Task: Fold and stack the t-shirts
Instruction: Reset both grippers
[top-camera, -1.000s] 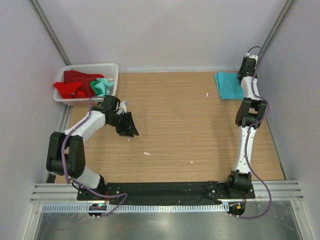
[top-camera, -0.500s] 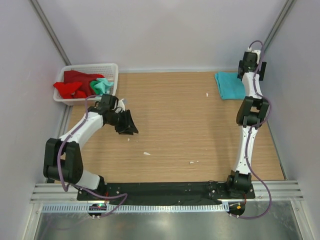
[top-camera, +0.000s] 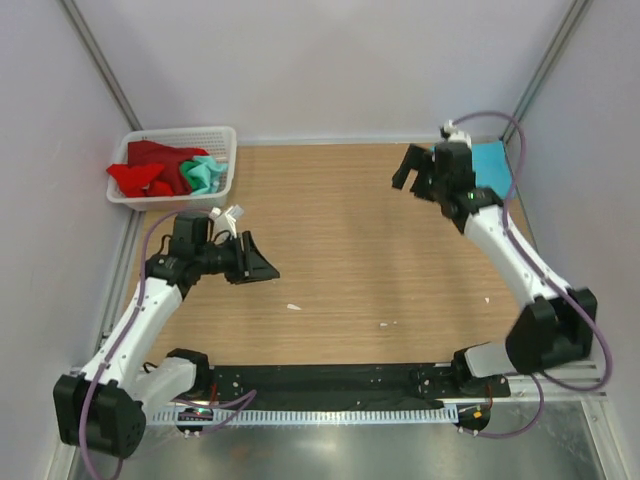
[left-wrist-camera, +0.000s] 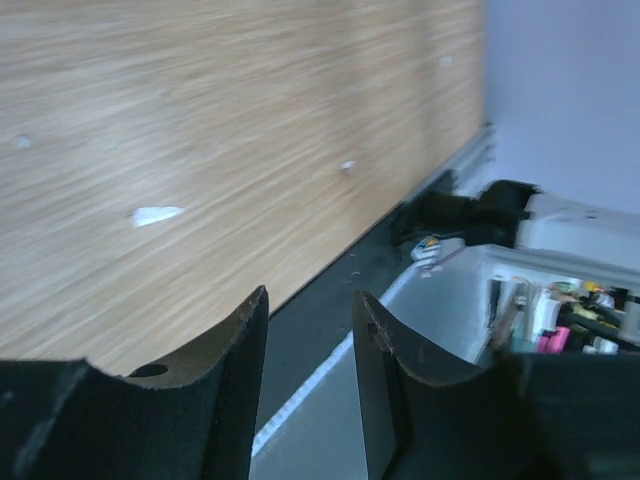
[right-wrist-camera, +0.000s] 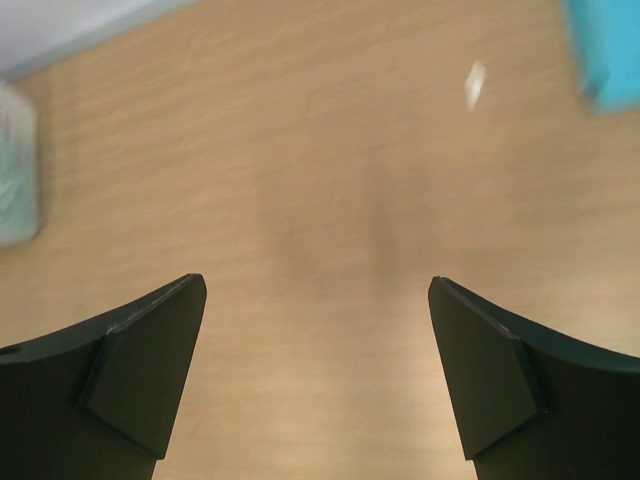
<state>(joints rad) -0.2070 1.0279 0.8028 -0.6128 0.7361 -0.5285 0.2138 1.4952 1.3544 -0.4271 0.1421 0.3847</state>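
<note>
1. A blue shirt (top-camera: 492, 160) lies folded at the far right corner of the table (top-camera: 340, 250), partly hidden behind the right arm. A red shirt (top-camera: 145, 172) and a green shirt (top-camera: 205, 172) sit crumpled in the white basket (top-camera: 190, 131) at the far left corner.
2. The left gripper (top-camera: 257, 264) hovers over bare wood near the basket and points away from it. Its fingers are a narrow gap apart with nothing between them.
3. The right gripper (top-camera: 411, 172) hangs over the far part of the table beside the blue shirt, its fingers spread wide and empty.
4. The step in hand looks like fetching the next shirt from the basket, as two are not yet folded.
5. To do it well, the left gripper should turn toward the basket and widen first. Its present gap looks too slim for a bunch of cloth.
6. Aim for the green shirt on the table side of the basket and pinch only a top fold, so the red one does not trail along.
7. Lift clear of the rim before swinging over, because the light basket could tip if cloth snags.
8. Lay the shirt flat in the middle, well apart from the blue one.
</note>
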